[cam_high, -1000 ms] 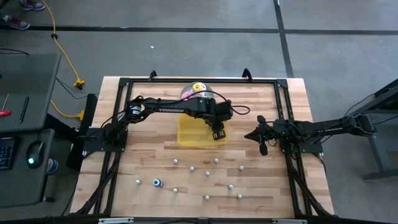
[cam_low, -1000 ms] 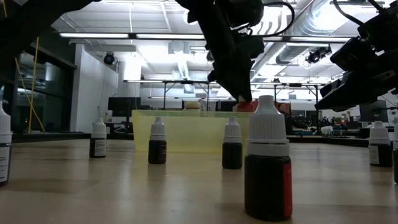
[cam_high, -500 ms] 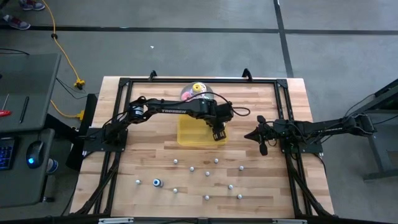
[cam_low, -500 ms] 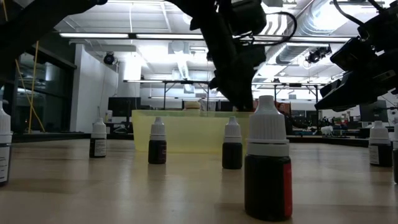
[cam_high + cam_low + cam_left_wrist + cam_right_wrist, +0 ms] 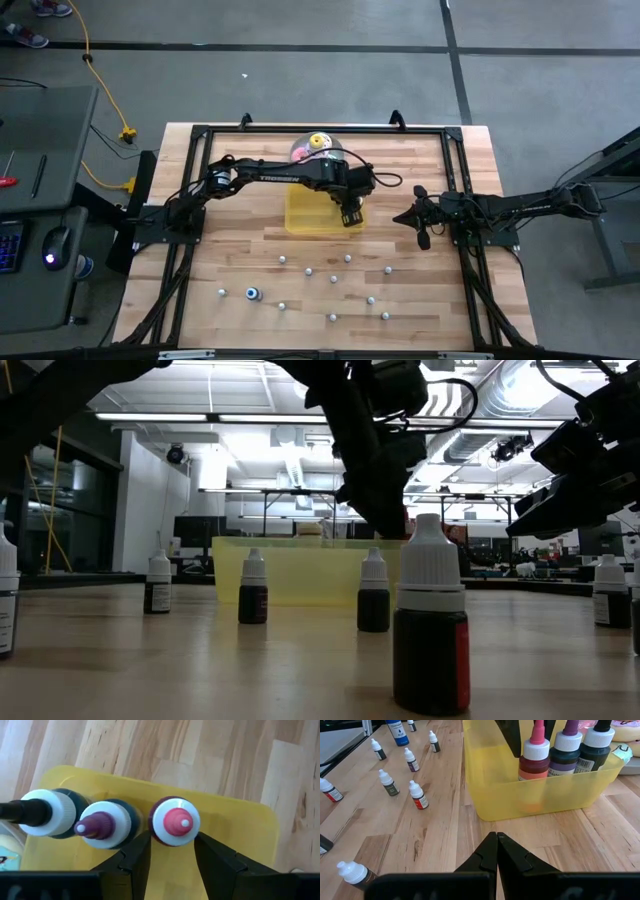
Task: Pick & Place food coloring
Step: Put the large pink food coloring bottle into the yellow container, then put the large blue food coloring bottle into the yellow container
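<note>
The tabletop carries a yellow tray at frame centre, holding three food coloring bottles. About ten small bottles remain scattered across the lower frame, so most placements appear outstanding. The left gripper fingers stand parted around the pink-capped bottle, apparently released. The right gripper, fingers together, waits centre-right.

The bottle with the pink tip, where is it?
The pink-tipped bottle stands in the yellow tray, beside the purple-tipped bottle, between the left gripper's open fingers.
</note>
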